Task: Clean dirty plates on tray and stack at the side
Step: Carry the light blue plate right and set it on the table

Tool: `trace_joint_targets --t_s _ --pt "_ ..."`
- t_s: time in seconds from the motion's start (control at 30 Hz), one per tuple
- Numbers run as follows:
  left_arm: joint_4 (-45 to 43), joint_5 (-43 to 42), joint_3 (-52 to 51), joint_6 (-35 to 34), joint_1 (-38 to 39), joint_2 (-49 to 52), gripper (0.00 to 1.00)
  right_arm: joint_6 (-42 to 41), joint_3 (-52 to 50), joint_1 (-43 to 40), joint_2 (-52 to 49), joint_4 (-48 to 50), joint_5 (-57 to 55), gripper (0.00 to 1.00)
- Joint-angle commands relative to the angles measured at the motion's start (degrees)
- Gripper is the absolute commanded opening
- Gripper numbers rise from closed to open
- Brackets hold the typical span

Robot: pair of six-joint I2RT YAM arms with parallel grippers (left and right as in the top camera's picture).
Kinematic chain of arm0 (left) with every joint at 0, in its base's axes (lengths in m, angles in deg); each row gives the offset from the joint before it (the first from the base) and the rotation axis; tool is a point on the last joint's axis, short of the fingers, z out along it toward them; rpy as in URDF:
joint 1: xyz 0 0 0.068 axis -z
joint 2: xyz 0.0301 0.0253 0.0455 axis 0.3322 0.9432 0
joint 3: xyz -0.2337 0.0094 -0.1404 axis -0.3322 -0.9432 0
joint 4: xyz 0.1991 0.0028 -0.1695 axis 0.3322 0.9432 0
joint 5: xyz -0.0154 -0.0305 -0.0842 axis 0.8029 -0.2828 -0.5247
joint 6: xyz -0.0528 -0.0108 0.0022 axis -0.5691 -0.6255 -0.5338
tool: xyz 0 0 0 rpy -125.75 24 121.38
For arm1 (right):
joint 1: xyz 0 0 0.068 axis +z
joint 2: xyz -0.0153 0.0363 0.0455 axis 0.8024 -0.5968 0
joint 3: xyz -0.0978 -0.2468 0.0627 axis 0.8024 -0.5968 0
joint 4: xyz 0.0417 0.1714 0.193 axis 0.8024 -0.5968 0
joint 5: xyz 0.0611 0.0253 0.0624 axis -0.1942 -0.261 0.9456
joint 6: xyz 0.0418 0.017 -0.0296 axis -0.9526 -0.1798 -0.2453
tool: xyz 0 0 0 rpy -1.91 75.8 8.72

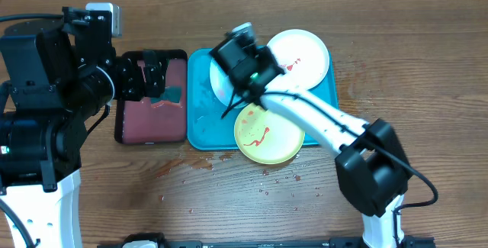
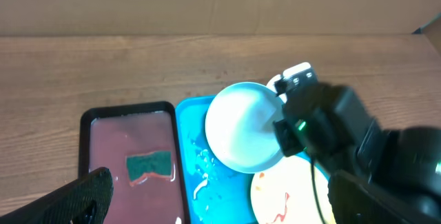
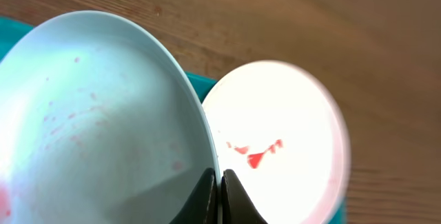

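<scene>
My right gripper (image 3: pixel 219 195) is shut on the rim of the light blue plate (image 3: pixel 96 120) and holds it tilted up over the turquoise tray (image 1: pixel 200 118); faint red specks show on its face. The plate also shows in the overhead view (image 1: pixel 219 86) and the left wrist view (image 2: pixel 238 127). The white plate (image 1: pixel 305 49) with a red smear lies at the tray's back right, also in the right wrist view (image 3: pixel 275 134). The lime green plate (image 1: pixel 267 137) with red smears lies at the tray's front. My left gripper (image 1: pixel 156 76) is open over the black tray, above a green sponge (image 2: pixel 148 163).
A smaller black tray (image 1: pixel 126 122) holding reddish liquid stands left of the turquoise tray. Water drops and red specks lie on the wooden table (image 1: pixel 267 183) in front of the trays.
</scene>
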Motion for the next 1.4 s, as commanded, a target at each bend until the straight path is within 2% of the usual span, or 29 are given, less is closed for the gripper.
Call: trace_joint_targets --t_s 0.0,0.27,0.63,0.87,1.03,1.2,1.37 --pt "-0.48 -0.22 0.37 1.44 0.07 -0.63 1.0 -5.38 1.22 -4.37 3.61 0.96 15.58 0.04" --pt "2.97 5.27 0.04 1.53 0.13 2.32 0.99 -5.35 1.22 -18.38 5.27 -2.99 38.18 0.04" --pt "1.25 7.13 -12.9 1.03 0.2 5.27 1.0 -3.28 1.22 -40.92 5.86 -12.48 47.91 0.04" --pt "-2.95 7.41 -22.88 0.11 2.78 5.27 1.0 -1.62 1.2 -55.28 6.23 -14.62 47.87 0.04" --pt "-6.14 9.35 -26.38 -1.66 6.43 5.27 1.0 -1.66 1.09 -62.95 6.21 -15.12 44.85 0.04" --pt "-7.91 11.74 -27.06 -2.51 11.02 5.27 1.0 -1.66 -0.09 -67.65 6.21 -15.15 41.83 0.04" --pt "-10.19 11.82 -27.06 -2.62 14.03 5.27 1.0 -2.25 -2.69 -68.52 6.21 -12.81 40.09 0.04"
